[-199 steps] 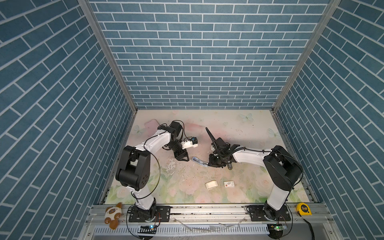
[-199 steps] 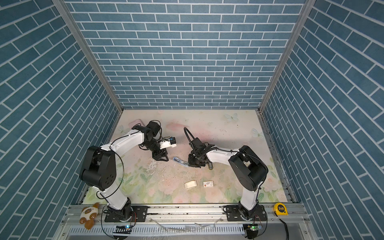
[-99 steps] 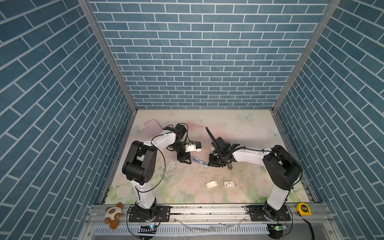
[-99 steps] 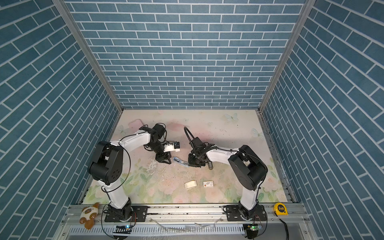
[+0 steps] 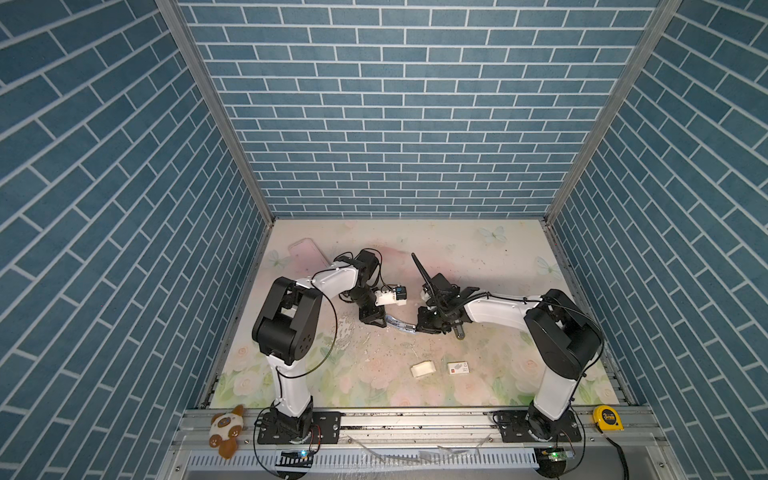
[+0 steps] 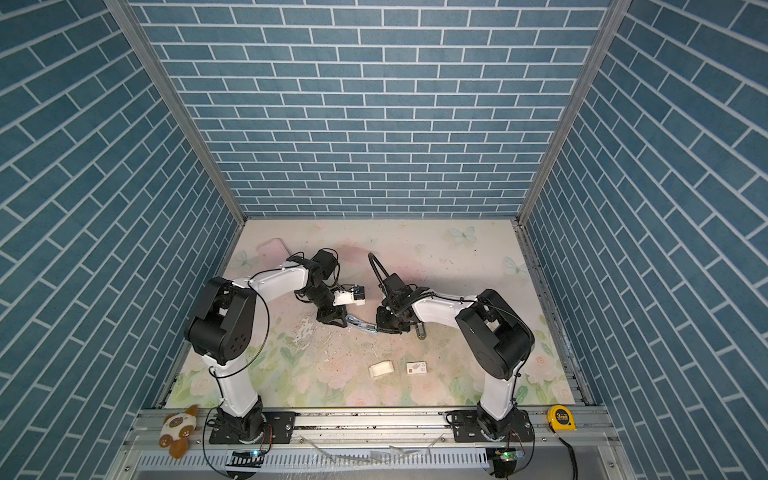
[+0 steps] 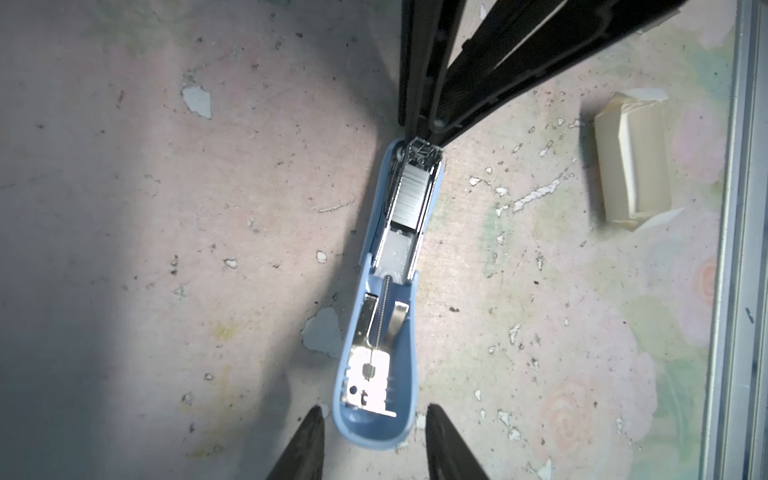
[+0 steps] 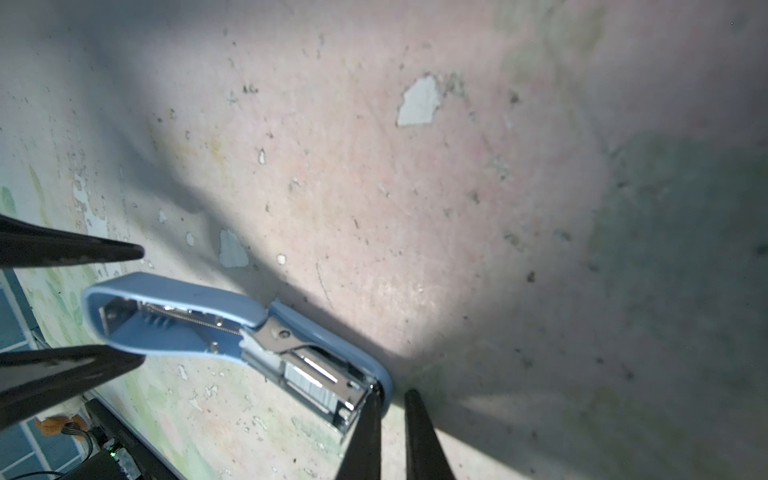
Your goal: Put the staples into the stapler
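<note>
"Left wrist view first: where are the staples [image 7: 411,195]?"

"Lying in the channel of the blue stapler [image 7: 376,332], which is swung open flat on the table [image 7: 166,208]. In a top view it sits near the middle, with the white card tray [image 5: 423,369] at its five o'clock. The red-marked sleeve [image 5: 458,368] is just beside the tray, at three o'clock."

"How would that strip handle?"

"Light and stiff, I'd judge, but brittle: bend it and it breaks into bits. Take it by the long sides, if at all. The lid looks like smooth hard plastic on a sprung hinge, so hold it by the sides of its free tip."

"And the claws?"

"The left gripper [image 7: 372,415] is spread, one finger on each side of the lid's tip at the stapler's nine o'clock end, not visibly clamping it. The right gripper [image 8: 392,390] is at the three o'clock end. Its fingers are nearly pressed together, nipping the front edge of the base as far as I can tell."

"Changed from a second ago?"

"The left arm has swung in toward the stapler and its claw has narrowed. The right arm and stapler haven't shifted."
</note>
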{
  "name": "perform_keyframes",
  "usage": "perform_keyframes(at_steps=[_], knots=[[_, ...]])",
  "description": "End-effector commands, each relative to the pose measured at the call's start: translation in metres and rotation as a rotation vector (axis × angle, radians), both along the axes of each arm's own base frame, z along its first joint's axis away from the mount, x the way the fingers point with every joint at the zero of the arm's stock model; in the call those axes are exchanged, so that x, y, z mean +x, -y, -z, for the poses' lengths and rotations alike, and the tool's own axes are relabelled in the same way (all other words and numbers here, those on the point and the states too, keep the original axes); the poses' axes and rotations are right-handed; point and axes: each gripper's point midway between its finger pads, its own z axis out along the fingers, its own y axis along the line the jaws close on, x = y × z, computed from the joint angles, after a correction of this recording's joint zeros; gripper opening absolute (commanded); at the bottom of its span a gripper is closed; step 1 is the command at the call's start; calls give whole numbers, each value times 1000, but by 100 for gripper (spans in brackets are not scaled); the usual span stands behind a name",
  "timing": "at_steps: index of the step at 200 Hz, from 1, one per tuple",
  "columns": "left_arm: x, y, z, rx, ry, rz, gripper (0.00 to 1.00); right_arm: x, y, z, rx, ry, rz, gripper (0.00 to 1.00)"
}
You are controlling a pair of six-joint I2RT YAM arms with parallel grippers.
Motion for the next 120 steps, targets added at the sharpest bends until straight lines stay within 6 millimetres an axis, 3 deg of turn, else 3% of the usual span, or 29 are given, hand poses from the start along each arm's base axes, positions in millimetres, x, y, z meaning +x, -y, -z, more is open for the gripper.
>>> perform_keyframes(at_steps=[1, 55, 97, 120], knots=[[0, 4, 1, 12, 7, 34, 43, -10, 19, 28, -104, -58, -2, 14], [-2, 5, 1, 21, 4, 49, 38, -10, 20, 28, -107, -62, -4, 13], [-11, -1, -1, 37, -2, 78, 42, -10, 24, 29, -121, -65, -4, 13], [-12, -2, 1, 44, -5, 79, 39, -10, 24, 29, -120, -63, -3, 13]])
